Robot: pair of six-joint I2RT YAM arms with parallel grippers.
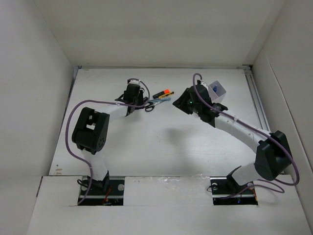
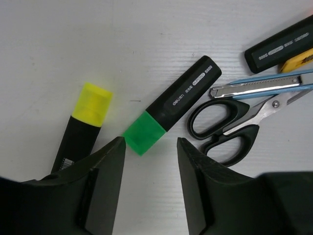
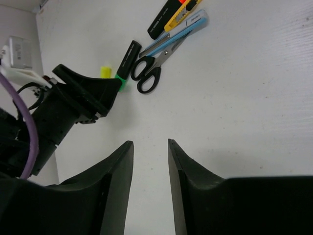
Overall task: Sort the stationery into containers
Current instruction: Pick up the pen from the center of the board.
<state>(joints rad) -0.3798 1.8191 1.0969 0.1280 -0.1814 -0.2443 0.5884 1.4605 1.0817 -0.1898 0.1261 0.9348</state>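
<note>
My left gripper (image 2: 150, 144) is open and hangs low over the table, with the green cap of a black highlighter (image 2: 173, 103) just beyond its fingertips. A yellow-capped black highlighter (image 2: 83, 122) lies left of it. To the right are black-handled scissors (image 2: 225, 127), a blue cutter (image 2: 259, 85), a black marker (image 2: 281, 46) and a yellow-black cutter (image 2: 296, 61). My right gripper (image 3: 150, 143) is open and empty over bare table, facing the scissors (image 3: 149, 73) and my left gripper (image 3: 83, 95). The white box (image 1: 222, 88) holds a blue-capped bottle (image 1: 213, 88).
In the top view the stationery lies in a cluster between my left gripper (image 1: 133, 104) and my right gripper (image 1: 178, 104), with the orange-capped marker (image 1: 163, 93) farthest back. The box stands behind the right arm near the back wall. White walls enclose the table.
</note>
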